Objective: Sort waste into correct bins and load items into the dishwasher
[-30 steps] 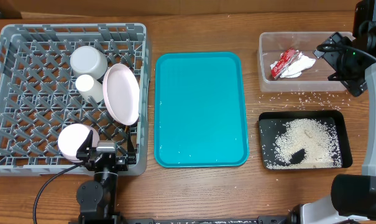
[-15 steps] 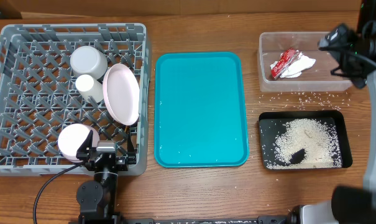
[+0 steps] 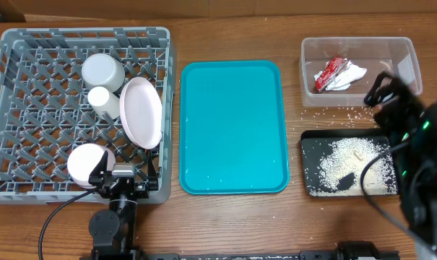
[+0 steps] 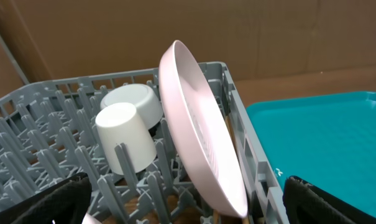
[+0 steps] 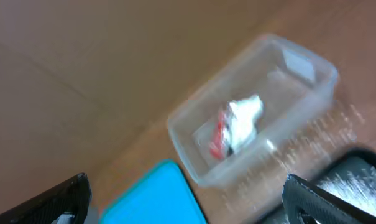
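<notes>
The grey dish rack (image 3: 30,43) holds a white cup (image 3: 102,101), a bowl (image 3: 102,71), a large plate (image 3: 142,112) on edge and a second bowl (image 3: 87,165). The chopsticks are not clearly visible. My left gripper (image 3: 126,172) is open and empty at the rack's front edge, facing the plate (image 4: 200,137) and the cup (image 4: 122,134). The clear tub (image 3: 355,40) holds the napkin (image 3: 352,74) and the sauce packet (image 3: 328,72). The black tray (image 3: 348,133) holds rice (image 3: 352,162). My right gripper (image 3: 382,92), blurred, is open and empty between tub and black tray. Its view shows the tub (image 5: 299,56).
The teal tray (image 3: 232,126) lies bare between the rack and the bins. It also shows in the left wrist view (image 4: 324,137). Loose rice grains (image 3: 348,112) are scattered on the wood between the tub and the black tray.
My right arm has risen and turned, its gripper still by the tub's front right corner, and is blurred by motion. The left arm has not moved.
</notes>
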`<state>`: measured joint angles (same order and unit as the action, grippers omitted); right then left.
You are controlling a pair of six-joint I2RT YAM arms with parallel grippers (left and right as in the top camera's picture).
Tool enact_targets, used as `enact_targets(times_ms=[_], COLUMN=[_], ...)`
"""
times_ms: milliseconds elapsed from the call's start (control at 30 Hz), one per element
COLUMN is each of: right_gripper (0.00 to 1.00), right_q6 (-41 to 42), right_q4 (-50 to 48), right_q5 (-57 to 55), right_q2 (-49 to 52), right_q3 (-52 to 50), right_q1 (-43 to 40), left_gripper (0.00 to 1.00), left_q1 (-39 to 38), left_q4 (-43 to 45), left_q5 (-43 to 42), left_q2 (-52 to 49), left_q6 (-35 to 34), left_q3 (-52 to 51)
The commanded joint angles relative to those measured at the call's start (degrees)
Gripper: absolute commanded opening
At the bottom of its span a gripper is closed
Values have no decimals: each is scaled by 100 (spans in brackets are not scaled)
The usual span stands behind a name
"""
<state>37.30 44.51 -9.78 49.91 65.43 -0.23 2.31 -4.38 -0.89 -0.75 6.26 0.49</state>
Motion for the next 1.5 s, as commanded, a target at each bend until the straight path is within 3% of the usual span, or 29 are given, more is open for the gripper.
enact_targets(times_ms=[0, 400, 600, 1167, 1467], right_gripper=[100, 100, 100, 100, 100], right_q6=[-79, -634, -629, -632, -828], right_q4=[-592, -2618, -3139, -3377, -3654], right_q5=[138, 389, 411, 343, 382], right_q2=[-927, -3211, -3755, -4968, -4975], right_q3=[-1213, -4076, -4913, -5998, -6319], right_q1=[66, 411, 391, 391, 391], left_gripper=[100, 100, 100, 100, 100], left_q1=[28, 28, 28, 28, 28], left_q4=[-7, -7, -7, -7, -7], left_q5=[-4, -4, -4, -4, -4], left_q2=[50, 50, 50, 50, 50], left_q6=[103, 103, 103, 103, 103], left_q3=[-22, -22, -22, -22, -22])
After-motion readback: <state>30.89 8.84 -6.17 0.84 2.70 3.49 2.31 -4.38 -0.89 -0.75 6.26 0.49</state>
